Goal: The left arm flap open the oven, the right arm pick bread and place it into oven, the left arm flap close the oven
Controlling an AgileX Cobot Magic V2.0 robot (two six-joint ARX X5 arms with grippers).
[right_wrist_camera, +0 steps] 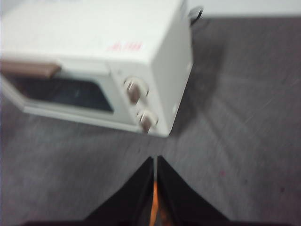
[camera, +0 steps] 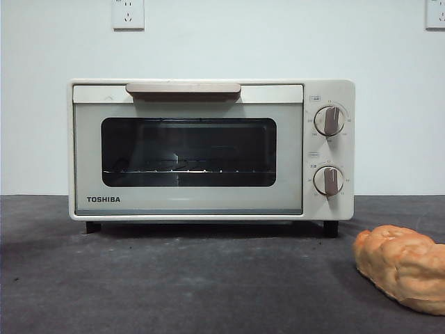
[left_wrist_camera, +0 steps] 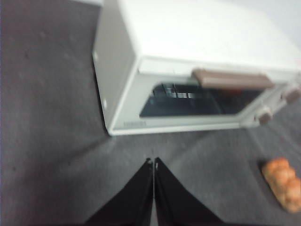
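Observation:
The cream-white oven (camera: 208, 202) stands at the back of the dark table with its glass door shut and the beige handle (camera: 183, 90) along the door's top. The orange bread (camera: 403, 268) lies on the table in front of the oven's right end. My left gripper (left_wrist_camera: 153, 161) hangs shut above the table before the oven (left_wrist_camera: 197, 33), left of the bread (left_wrist_camera: 283, 182). My right gripper (right_wrist_camera: 155, 159) is shut too, near the oven's knob side (right_wrist_camera: 136, 89). A sliver of the bread (right_wrist_camera: 154, 202) shows through the slit between its jaws. Neither arm appears in the front view.
Two knobs (camera: 329, 120) sit on the oven's right panel. A wire rack (camera: 181, 169) shows behind the glass. A white wall with a socket (camera: 128, 14) stands behind the oven. Grey table surface (camera: 174, 278) spreads in front.

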